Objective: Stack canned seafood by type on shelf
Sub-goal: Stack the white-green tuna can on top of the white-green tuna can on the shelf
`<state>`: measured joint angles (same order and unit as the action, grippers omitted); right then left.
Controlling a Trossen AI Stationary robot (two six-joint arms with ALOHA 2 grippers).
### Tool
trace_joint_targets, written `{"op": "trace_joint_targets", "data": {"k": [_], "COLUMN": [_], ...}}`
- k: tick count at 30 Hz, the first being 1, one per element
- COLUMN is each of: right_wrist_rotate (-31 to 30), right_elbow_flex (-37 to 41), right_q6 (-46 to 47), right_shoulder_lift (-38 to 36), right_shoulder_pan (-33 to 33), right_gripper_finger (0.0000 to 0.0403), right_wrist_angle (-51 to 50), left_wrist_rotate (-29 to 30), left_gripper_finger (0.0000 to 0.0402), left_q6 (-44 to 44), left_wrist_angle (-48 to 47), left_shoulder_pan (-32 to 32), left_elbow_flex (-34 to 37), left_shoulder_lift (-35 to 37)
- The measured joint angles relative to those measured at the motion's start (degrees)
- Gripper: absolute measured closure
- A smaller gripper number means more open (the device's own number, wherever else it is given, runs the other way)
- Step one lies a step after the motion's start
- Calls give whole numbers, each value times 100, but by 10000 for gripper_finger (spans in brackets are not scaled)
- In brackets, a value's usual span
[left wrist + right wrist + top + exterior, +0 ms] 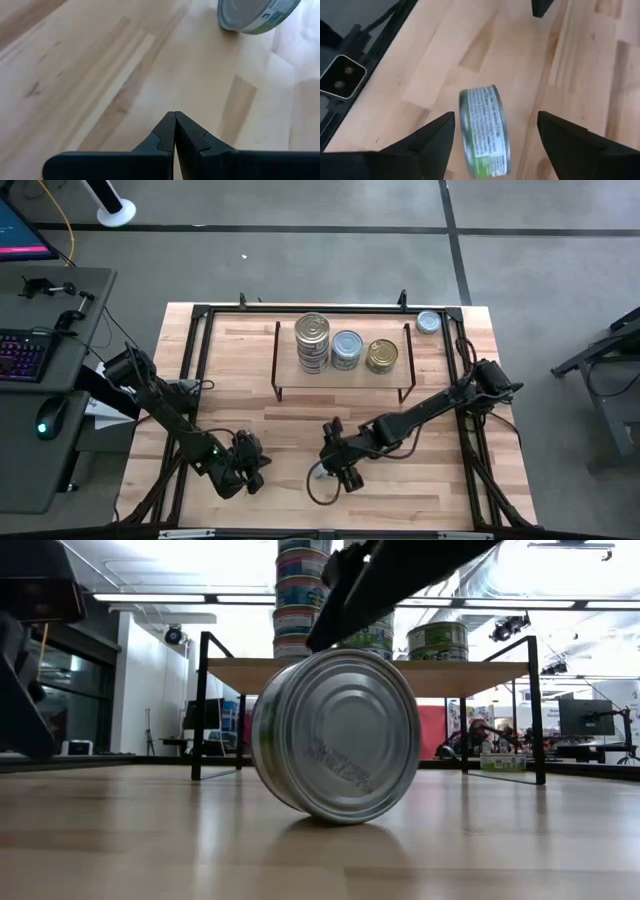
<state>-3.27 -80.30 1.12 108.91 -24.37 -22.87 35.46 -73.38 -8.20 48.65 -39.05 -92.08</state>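
A silver tin with a green label point(484, 131) stands on its edge on the wooden table, near the front; the low view shows its lid point(335, 735) tilted slightly back. My right gripper point(495, 117) is open above it, one finger on each side of the tin with a small gap to it. My left gripper point(175, 114) is shut to the tin's left, with the tin point(257, 15) ahead of it. On the shelf point(350, 382) stand a tall stack point(312, 343), a shorter stack point(346, 350) and a gold tin point(381, 357).
One more tin point(428, 322) lies on the table beyond the shelf's far right corner. A black frame point(190, 350) runs round the table's edges. A desk with a keyboard point(20, 355) stands off the table's left side. Bare wood lies between the shelf and the grippers.
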Motion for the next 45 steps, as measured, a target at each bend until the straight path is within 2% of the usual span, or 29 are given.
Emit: {"op": "trace_joint_targets", "data": {"k": [9, 17, 21, 26, 32, 35, 41, 45], "right_wrist_rotate": [357, 285, 151, -229, -550, -1257, -3905, -5413], "right_elbow_flex": [1, 1, 1, -22, -1080, -1987, -3463, -4056], "right_q6": [-123, -137, -234, -369, -408, -708, -1773, -1964], "right_shoulder_lift": [255, 545, 555, 396, 179, 79, 17, 10], "right_shoulder_pan": [51, 51, 40, -16, -139, -278, -336, -186], "right_gripper_finger": [126, 133, 170, 281, 287, 287, 287, 287], "right_wrist_angle": [-77, -24, 52, 295, -695, -1522, -3182, -4356], "left_wrist_rotate": [-87, -135, -136, -129, 24, 27, 168, 170], "left_gripper_finger": [402, 402, 402, 401, 402, 402, 401, 401], "left_q6": [11, 9, 9, 19, 272, 346, 356, 356], "left_wrist_angle": [227, 237, 240, 210, 185, 144, 166, 183], "left_shoulder_pan": [15, 12, 12, 12, -11, -80, -276, -386], "left_elbow_flex": [2, 3, 3, 2, 3, 3, 3, 3], "left_shoulder_lift": [-166, -172, -172, -172, -170, -170, -170, -170]}}
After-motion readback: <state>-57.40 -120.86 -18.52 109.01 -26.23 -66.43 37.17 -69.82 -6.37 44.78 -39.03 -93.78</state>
